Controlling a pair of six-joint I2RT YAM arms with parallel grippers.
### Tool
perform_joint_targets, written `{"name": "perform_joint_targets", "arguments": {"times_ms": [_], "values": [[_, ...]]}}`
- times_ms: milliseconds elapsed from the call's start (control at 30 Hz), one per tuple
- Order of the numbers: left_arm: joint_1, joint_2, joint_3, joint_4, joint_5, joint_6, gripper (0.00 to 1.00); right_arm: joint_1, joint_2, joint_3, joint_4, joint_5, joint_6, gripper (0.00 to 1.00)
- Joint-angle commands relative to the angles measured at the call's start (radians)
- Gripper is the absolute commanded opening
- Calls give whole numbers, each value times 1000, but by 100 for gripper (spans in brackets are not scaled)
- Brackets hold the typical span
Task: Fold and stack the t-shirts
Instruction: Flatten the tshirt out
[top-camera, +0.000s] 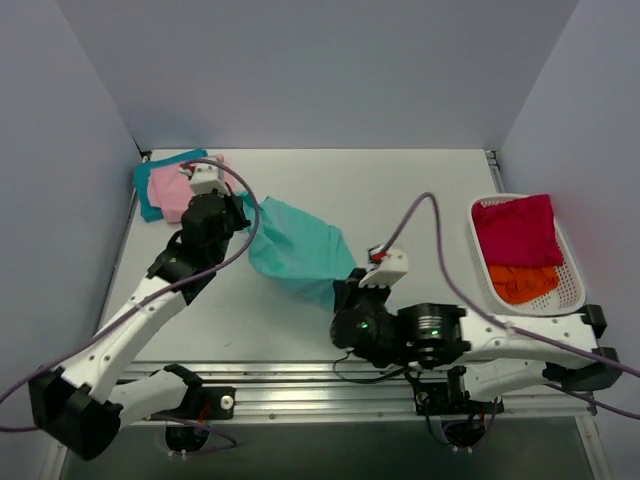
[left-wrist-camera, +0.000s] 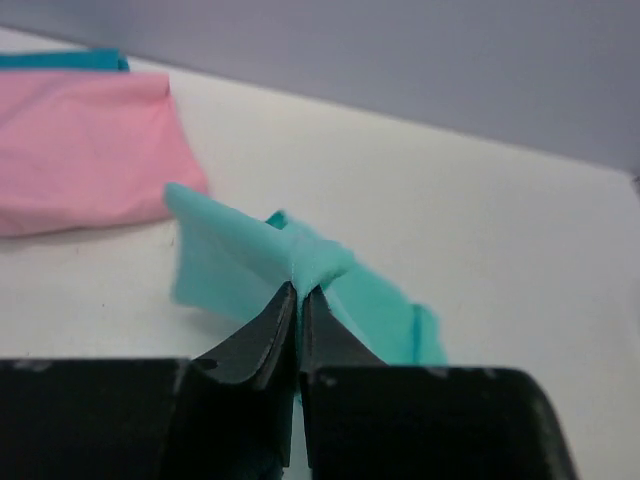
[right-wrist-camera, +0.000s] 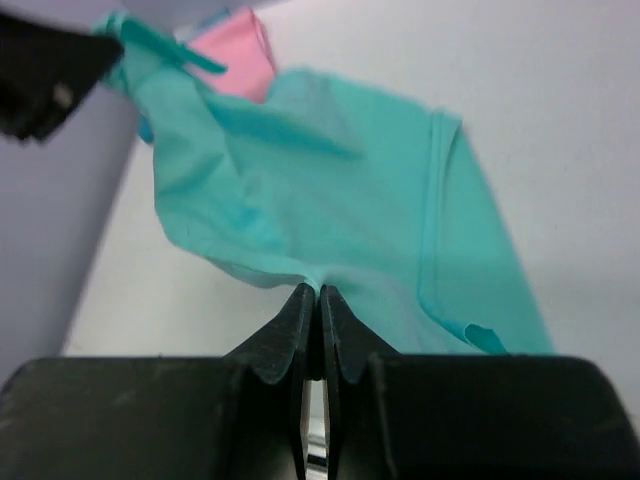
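Two grippers, five tees: right gripper (right-wrist-camera: 310, 290) and, farther, left gripper (left-wrist-camera: 298, 290) each clamp the one mint tee (top-camera: 300, 248) stretched between them; one basket (top-camera: 575, 290) holds crimson tee (top-camera: 515, 230) over part-hidden orange tee (top-camera: 522, 282); far left, pink tee (top-camera: 170, 192) covers most of teal tee (top-camera: 150, 180).

Open table (top-camera: 400, 175) lies between the stretched mint tee (top-camera: 300, 250) and the basket (top-camera: 572, 287); pink tee (top-camera: 168, 195) blocks far-left.

White left arm (top-camera: 130, 318) & right arm (top-camera: 520, 335) w/ black joints, purple cables (top-camera: 430, 197) off wrists, red connector on right, black tapered fingers (left-wrist-camera: 255, 345)
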Motion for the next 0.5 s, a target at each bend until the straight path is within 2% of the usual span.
{"name": "perform_joint_targets", "arguments": {"times_ms": [0,100,233,467], "values": [[-30,-186,78,-148,-56,-18,2,8,-120,129,-149,241,-171,0],[-45,-292,155,-220,-62,-41,2,6,-189,217,-43,268,-373,0],[-62,-412,212,-245,-42,-46,2,9,-223,364,40,268,-556,0],[-62,-548,285,-226,22,-37,2,9,-258,442,253,191,-783,0]]}}
